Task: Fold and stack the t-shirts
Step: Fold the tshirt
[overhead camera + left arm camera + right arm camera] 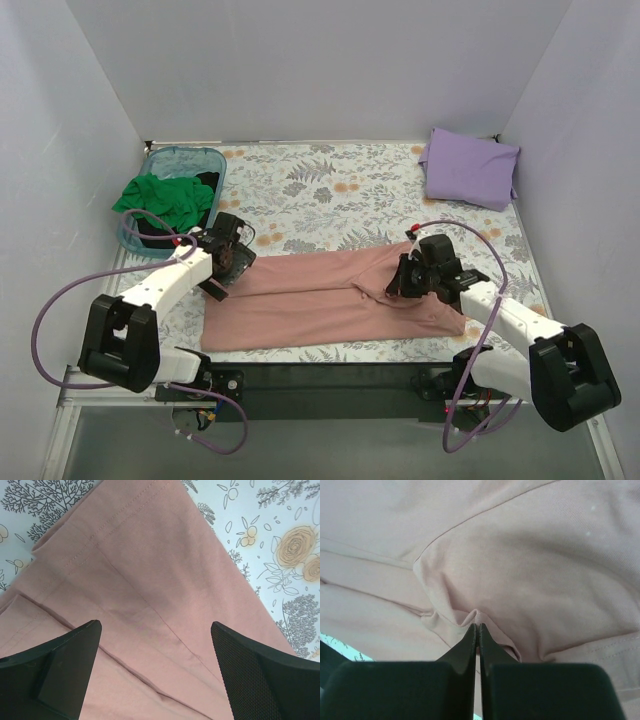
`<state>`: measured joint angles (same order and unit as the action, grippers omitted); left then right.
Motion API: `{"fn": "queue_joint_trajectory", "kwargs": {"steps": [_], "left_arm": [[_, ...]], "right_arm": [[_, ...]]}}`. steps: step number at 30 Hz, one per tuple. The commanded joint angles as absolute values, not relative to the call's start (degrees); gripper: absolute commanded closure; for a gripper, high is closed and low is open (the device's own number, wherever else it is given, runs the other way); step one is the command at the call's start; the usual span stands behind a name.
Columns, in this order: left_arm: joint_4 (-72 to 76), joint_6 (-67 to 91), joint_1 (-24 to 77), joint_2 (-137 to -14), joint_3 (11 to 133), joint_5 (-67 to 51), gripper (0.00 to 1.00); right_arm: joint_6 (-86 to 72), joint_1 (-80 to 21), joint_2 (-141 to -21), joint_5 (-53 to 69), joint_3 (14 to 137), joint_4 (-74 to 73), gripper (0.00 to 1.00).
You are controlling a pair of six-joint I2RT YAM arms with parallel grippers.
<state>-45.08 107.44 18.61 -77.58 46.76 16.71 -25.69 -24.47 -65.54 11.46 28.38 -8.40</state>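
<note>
A: What lies on the cover?
B: The pink shirt, stretched side to side at six o'clock and folded lengthwise. The purple shirt sits folded at two o'clock.
A: And at ten o'clock?
B: The tub, with a green shirt spilling over its rim and a black shirt inside under the green one.
A: The arms?
B: The left gripper gapes wide over the pink shirt's nine o'clock end. The right gripper is pinched tight on a pucker of it toward three o'clock.
</note>
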Motion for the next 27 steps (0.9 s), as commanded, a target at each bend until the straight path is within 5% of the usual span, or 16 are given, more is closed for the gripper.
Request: {"fn": "queue_joint_trajectory", "kwargs": {"steps": [1,12,17,20,23,25,27], "left_arm": [[-45.88,107.93,18.54,-74.53,46.94,17.84,0.09],[-45.44,107.93,18.55,-74.09,45.35,17.14,0.09],[-45.17,107.84,18.63,-74.62,45.18,17.49,0.09],[-44.74,107.75,18.63,-74.88,45.18,17.32,0.09],[-44.39,107.4,18.63,-75.23,45.26,16.88,0.09],[-44.38,107.23,18.54,-75.32,45.18,16.87,0.09],[-44.38,107.14,18.63,-75.23,45.09,16.87,0.09]], "right_arm": [[-26.27,-25.14,-62.06,13.53,26.38,-7.03,0.99],[-35.32,-33.82,-48.71,11.07,15.3,-5.81,0.98],[-38.58,-35.16,-43.78,12.91,13.36,-5.89,0.76],[-39.2,-35.6,-39.03,13.89,14.23,-6.76,0.73],[-37.01,-35.68,-36.83,12.75,16.87,-9.66,0.63],[-36.39,-35.68,-37.09,11.26,19.23,-11.95,0.45],[-35.07,-35.68,-39.28,7.92,21.0,-12.48,0.16]]}}
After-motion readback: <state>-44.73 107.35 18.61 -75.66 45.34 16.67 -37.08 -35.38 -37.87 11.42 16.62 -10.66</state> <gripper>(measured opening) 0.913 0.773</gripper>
